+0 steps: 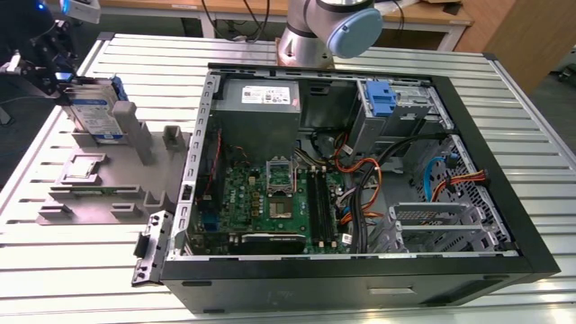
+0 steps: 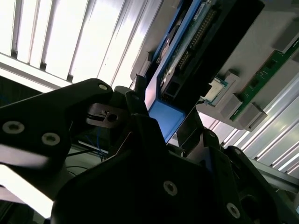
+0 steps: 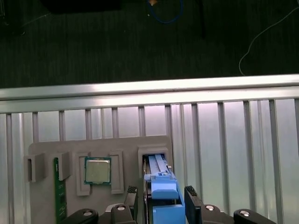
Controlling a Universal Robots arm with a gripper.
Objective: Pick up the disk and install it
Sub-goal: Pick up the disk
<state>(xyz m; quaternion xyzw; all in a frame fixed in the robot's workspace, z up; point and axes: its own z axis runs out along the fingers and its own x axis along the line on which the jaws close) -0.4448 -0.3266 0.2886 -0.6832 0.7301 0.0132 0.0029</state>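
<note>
Gripper poised over upright disk.
Jaws are held apart astride it, seemingly without contact; a white-and-blue label is noted.

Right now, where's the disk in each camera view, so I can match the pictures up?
Exterior view: the disk stands upright in the grey fixture, at the exterior view's left of the computer case.
First wrist view: the disk sits in the fixture's slot, between the end effector's fingers.
Second wrist view: the disk's blue-framed edge rises just beyond the end effector.
Shared landmark: the grey fixture holding it.
</note>
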